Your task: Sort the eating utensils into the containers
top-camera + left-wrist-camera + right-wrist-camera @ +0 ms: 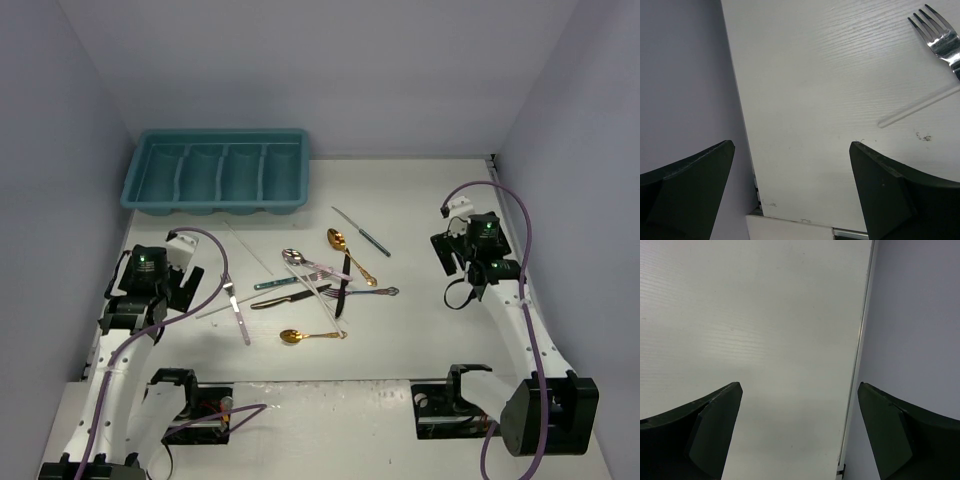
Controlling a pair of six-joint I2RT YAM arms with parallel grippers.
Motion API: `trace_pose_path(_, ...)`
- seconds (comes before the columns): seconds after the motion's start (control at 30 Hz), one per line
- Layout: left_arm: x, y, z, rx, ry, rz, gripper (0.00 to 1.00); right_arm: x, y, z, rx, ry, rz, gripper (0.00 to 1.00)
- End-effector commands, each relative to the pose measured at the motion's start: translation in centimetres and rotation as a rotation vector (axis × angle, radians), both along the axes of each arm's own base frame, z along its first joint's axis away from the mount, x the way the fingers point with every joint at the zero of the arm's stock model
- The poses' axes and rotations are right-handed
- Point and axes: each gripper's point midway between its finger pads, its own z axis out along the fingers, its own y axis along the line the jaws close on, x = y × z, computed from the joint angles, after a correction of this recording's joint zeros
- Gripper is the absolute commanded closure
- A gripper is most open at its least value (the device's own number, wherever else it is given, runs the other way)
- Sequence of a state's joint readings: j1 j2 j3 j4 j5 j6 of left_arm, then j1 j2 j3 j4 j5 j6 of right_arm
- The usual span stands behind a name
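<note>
The eating utensils (318, 285) lie in a loose heap mid-bench (430, 190), with gold spoons, dark-handled knives and thin white sticks crossing one another, and not 1 piece is in the tray. The teal tray (215, 208) sits at the far left of the bench, well apart from the heap, all 4 compartments bare.

So by my read this is the opening step, with the first pick yet to be made. The left claw (791, 144) hangs with its fingers spread wide, nothing between them. The right claw (800, 384) is the same, gaping and holding nothing.

The next move calls for 1 arm to come in over the heap and go for an outlier rather than the tangle. The silver fork (937, 35) near the left claw looks the easy choice. It would need a low pinch square across the handle, since these pieces lie flat.

Only the overhead view takes in tray and heap together. The left wrist view gives the fork's tines and a chopstick (920, 106) end close up, plus the bench edge against the wall (685, 75). The right wrist view shows bare bench and wall — no utensil at all
</note>
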State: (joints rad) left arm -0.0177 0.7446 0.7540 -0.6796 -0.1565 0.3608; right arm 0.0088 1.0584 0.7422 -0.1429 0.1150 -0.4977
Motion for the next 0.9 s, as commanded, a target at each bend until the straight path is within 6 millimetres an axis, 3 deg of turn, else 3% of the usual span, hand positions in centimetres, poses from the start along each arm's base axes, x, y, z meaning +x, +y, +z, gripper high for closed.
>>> trace_pose_path(0.0, 0.8, -0.2, 0.6, -0.001, -0.021, -0.016, 0.03, 1.0, 0.5, 1.3, -0.008, -0.043, 0.018, 0.00)
trace_pose_path(0.37, 1.4, -0.3, 1.3, -0.018, -0.035, -0.008, 0.03, 3.4, 3.5, 1.3, -0.032, -0.010, 0.085, 0.00)
trace_pose_path(0.53, 2.1, 0.5, 1.9, 0.019, -0.043, 0.024, 0.03, 6.2, 5.6, 2.0, -0.003, -0.006, 0.048, 0.00)
trace_pose_path(0.7, 2.6, -1.6, 1.9, -0.057, -0.052, -0.076, 0.03, 10.1, 10.7, 2.5, 0.007, 0.041, 0.154, 0.01)
trace_pose_path(0.87, 2.8, -0.3, 2.2, -0.018, -0.029, 0.001, 0.03, 12.1, 14.5, -0.9, -0.028, 0.150, 0.208, 0.04)
